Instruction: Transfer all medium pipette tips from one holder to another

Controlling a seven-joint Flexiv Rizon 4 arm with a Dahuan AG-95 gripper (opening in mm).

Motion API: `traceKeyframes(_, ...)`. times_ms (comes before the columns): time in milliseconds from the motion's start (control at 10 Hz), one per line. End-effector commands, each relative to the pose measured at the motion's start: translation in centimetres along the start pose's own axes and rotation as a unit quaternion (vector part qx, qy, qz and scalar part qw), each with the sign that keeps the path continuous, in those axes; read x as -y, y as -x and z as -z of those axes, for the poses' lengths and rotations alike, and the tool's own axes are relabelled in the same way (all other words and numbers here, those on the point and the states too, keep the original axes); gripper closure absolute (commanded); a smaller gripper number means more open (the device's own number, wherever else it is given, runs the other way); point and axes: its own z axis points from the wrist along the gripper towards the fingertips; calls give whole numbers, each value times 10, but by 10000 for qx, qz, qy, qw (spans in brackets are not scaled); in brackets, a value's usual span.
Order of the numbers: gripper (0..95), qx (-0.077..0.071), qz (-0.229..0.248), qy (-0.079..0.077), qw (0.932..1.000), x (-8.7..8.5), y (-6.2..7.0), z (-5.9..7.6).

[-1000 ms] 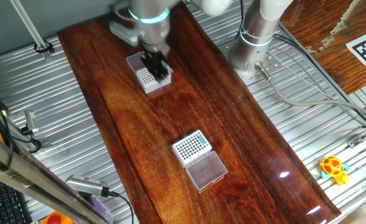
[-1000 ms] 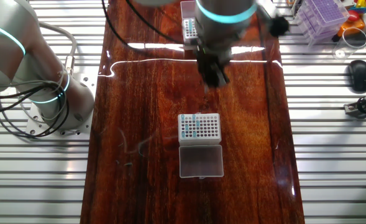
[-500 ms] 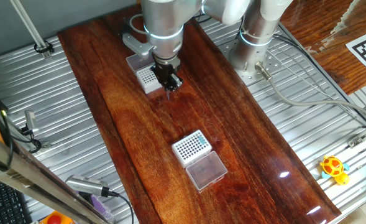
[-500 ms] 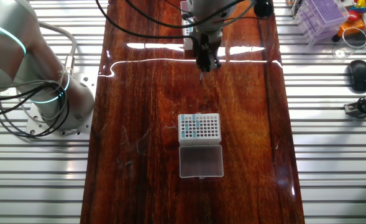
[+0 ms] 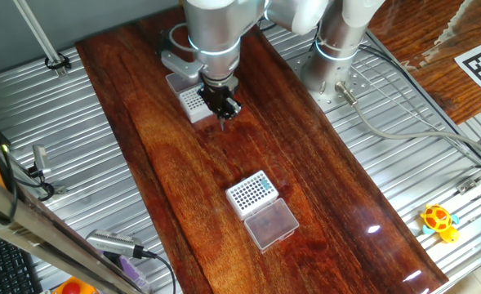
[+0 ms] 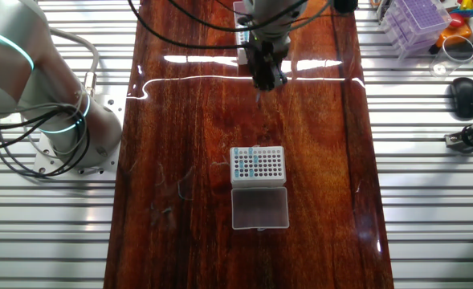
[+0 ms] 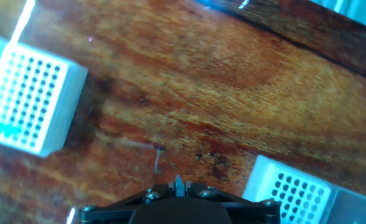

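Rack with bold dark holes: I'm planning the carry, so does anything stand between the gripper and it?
Nothing visible. Only bare wooden table lies between the gripper, whose fingers pinch a pipette tip, and the rack with bold dark holes. Its clear lid lies beyond it; the other rack sits behind the gripper.

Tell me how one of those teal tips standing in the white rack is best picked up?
Probably grip a teal tip by its top end, at the top face of the white rack, jaws coming straight down. The tips stand upright in close-set holes, so nothing reaches them sideways.
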Motion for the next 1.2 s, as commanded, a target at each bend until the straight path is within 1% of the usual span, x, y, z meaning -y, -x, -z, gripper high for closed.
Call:
traceKeyframes(100, 950, 217, -286, 101, 9993, -62, 10, 0)
traceKeyframes(200, 950, 223, -475, 101, 9986, -83, 17, 2)
traceKeyframes(300, 950, 227, -574, 91, 9981, -93, 22, 1)
traceKeyframes(400, 950, 265, -736, 76, 9969, -111, 30, -2)
traceKeyframes(500, 950, 274, -782, 73, 9965, -115, 32, -3)
traceKeyframes(600, 950, 331, -874, 74, 9956, -127, 36, -6)
traceKeyframes(700, 950, 355, -933, 85, 9950, -132, 39, -8)
traceKeyframes(900, 950, 376, -1004, 95, 9942, -138, 42, -9)
traceKeyframes(1000, 950, 389, -1062, 128, 9935, -141, 45, -8)
traceKeyframes(1200, 950, 394, -1085, 143, 9932, -141, 46, -6)
